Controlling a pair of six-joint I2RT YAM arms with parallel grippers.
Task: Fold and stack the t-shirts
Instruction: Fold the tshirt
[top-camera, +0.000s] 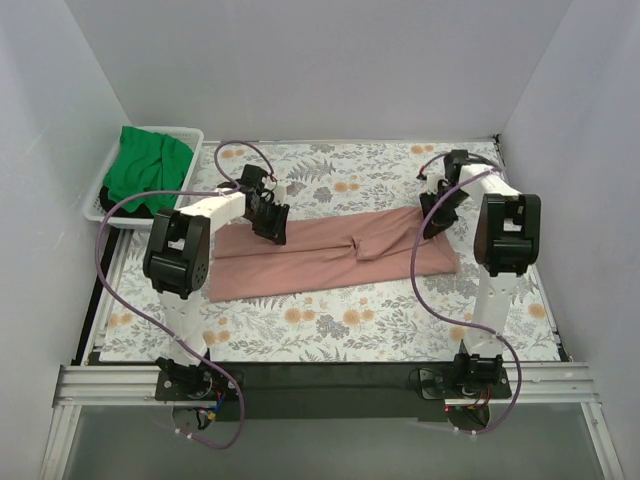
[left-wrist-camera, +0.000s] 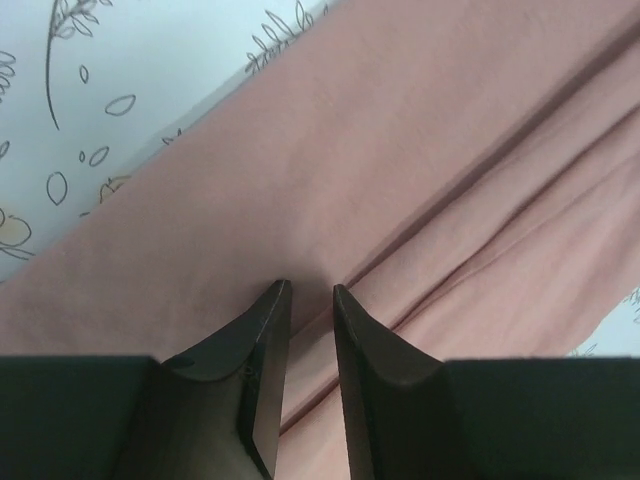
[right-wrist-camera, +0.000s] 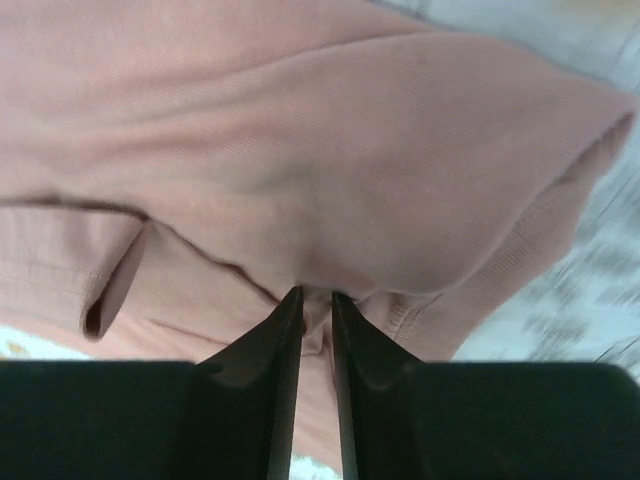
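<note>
L gripper (left-wrist-camera: 310, 290) closing just above pink shirt, R gripper (right-wrist-camera: 316, 293) pinches it; green shirt (top-camera: 150, 165) half-hidden in basket (top-camera: 190, 133)

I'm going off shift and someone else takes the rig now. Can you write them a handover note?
Left claw: closing just above the pink t-shirt near its left end.
Right claw: shut on bunched cloth at its right end.
The pink t-shirt lies on the floral cloth, folded into a long band. The green t-shirt sits crumpled in the white basket, far left.
Done: pink's lengthwise fold.
Left: finish pink, fold green, stack both.
</note>
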